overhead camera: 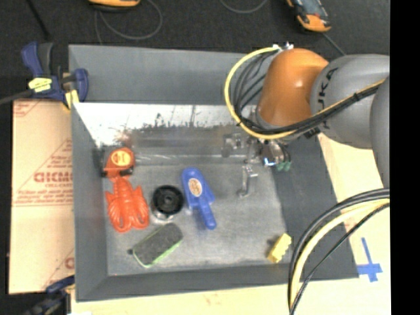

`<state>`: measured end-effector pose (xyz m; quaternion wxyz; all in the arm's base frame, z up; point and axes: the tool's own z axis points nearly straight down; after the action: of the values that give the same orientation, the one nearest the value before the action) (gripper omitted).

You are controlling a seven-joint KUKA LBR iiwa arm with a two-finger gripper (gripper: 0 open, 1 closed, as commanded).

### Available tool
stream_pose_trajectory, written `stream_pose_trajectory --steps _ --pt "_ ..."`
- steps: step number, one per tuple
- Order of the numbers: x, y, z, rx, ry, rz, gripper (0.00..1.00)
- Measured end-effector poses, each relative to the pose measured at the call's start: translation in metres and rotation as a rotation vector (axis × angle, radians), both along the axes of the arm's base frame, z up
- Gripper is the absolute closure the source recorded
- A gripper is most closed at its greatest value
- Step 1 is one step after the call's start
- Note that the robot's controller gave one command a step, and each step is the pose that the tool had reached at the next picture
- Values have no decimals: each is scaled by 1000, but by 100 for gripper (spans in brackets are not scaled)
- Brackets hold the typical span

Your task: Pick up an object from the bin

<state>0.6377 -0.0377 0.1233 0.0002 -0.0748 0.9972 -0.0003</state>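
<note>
My gripper hangs under the orange dome in the right middle of the bin, low over bare grey floor, with nothing seen in it. The nearest thing is a blue plastic tool with an orange label, lying lengthways a short way to its left. A black round disc rests just left of the blue tool. A small yellow block lies near the front right corner, below the gripper.
At the left, an orange-red lobster toy lies below an orange tape measure. A green and black sponge sits near the front wall. The arm and its cables cover the bin's back right corner.
</note>
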Motion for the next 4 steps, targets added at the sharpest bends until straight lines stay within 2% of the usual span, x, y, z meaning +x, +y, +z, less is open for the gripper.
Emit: stream_pose_trajectory --steps 1,2,3,4 --pt "-19 34 13 0 -3 245 0" --pt "-23 76 -46 0 -7 326 0" --pt "-23 93 -55 1 -18 466 100" --pt "-24 91 -54 0 -18 487 100"
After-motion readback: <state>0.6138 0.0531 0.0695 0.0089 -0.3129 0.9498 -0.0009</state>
